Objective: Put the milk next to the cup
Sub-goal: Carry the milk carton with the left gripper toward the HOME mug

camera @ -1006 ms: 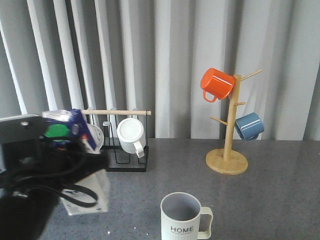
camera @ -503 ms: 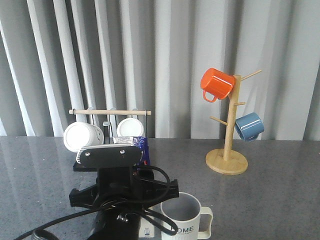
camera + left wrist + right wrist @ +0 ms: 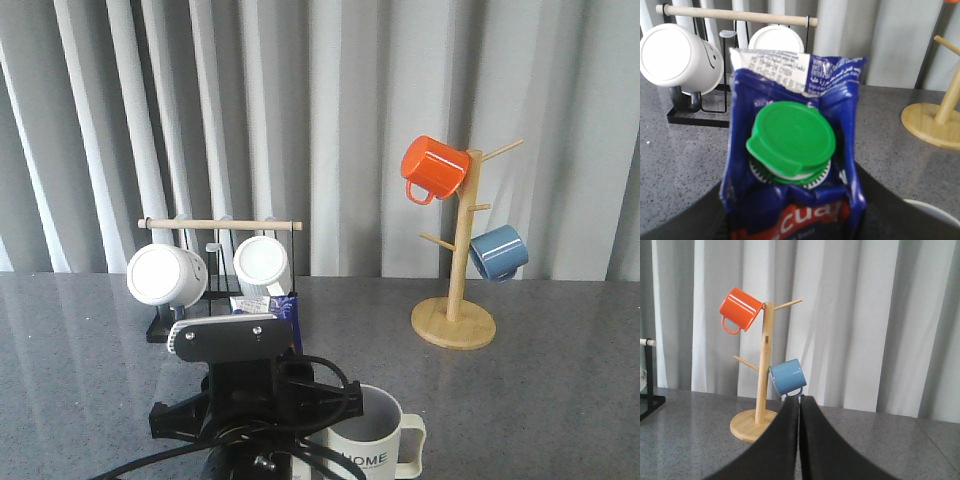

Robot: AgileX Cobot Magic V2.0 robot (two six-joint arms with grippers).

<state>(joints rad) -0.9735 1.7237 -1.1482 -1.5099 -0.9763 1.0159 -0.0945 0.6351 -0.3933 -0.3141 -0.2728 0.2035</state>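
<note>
Left jaws: clamped on the milk (image 3: 795, 150).
Right jaws: closed, empty.
Risk: milk hangs just beside cup (image 3: 385, 435); a drift knocks it.

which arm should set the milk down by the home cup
Left. Its gripper already holds the milk, and in the front view it sits just left of the cup. The right gripper is shut and empty, facing the mug tree.

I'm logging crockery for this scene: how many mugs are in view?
5. Two white mugs on the black rack, an orange mug and a blue mug on the wooden tree, and the HOME cup in front. The arm may hide others.
</note>
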